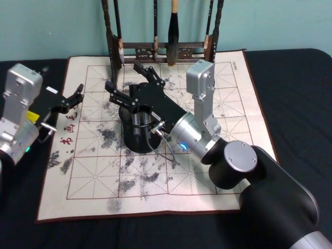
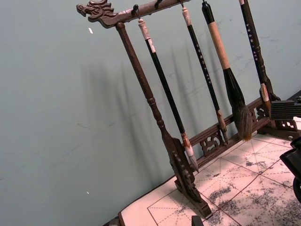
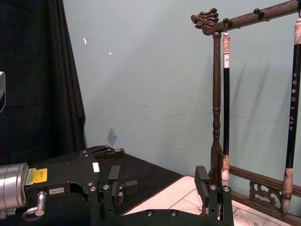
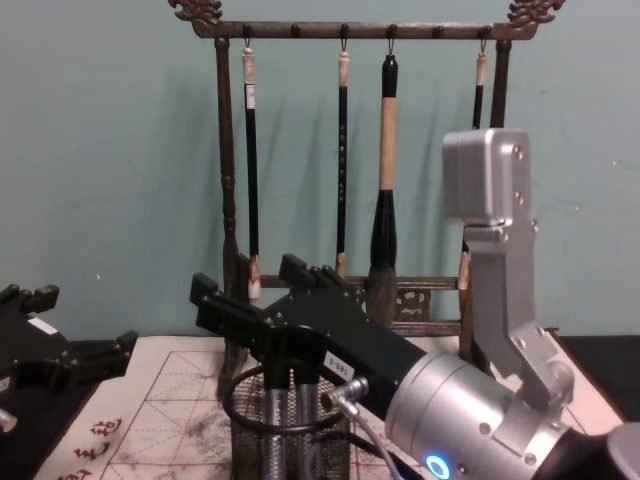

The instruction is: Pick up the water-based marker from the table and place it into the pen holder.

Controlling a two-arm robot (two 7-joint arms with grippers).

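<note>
Teal wall behind, dark desk (image 1: 290,88) with a whitish calligraphy mat (image 1: 218,171), red grid and grey ink smudges, wooden brush rack (image 4: 350,30) at the back with brushes hanging. My right gripper (image 1: 127,83) sits directly over the pen holder (image 1: 136,136), fingers spread wide, nothing between them. In the chest view the right gripper (image 4: 250,290) hangs just above the holder's rim, and the pen holder (image 4: 285,435) is a black wire-mesh cup with a solid rim, upright near mat centre, with two grey shafts standing inside it; can't tell if either one is the marker. My left gripper (image 1: 74,98) is parked at the mat's left edge, well apart from the holder, fingers parted, holding nothing.
</note>
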